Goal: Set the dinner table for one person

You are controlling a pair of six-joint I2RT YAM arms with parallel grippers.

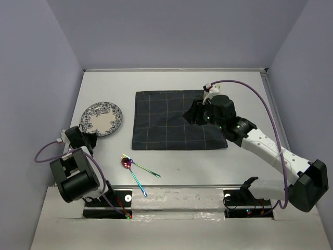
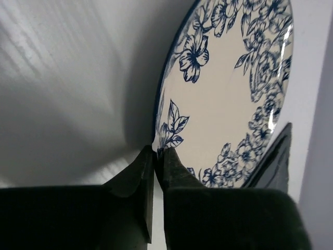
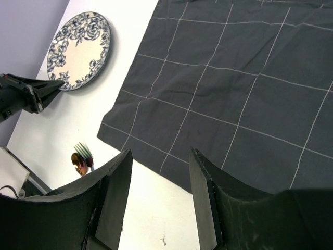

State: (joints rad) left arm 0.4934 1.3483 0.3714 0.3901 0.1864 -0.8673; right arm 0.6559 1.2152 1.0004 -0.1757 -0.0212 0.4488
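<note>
A white plate with blue flowers [image 1: 101, 119] lies on the white dinner table [image 1: 208, 166] at the left. My left gripper [image 1: 86, 137] is shut on the plate's near rim; in the left wrist view the fingertips [image 2: 156, 152] pinch the edge of the plate [image 2: 229, 88]. My right gripper [image 1: 195, 112] is open and empty, above the right part of a dark grey checked cloth [image 1: 166, 127]. The right wrist view shows its jaws [image 3: 158, 156] spread over the cloth's [image 3: 234, 88] near edge, with the plate [image 3: 79, 51] far off.
An iridescent spoon [image 1: 126, 163] and fork [image 1: 145, 170] lie crossed on the table in front of the cloth, between the arms; they also show in the right wrist view [image 3: 80, 159]. Purple walls stand at the back and sides.
</note>
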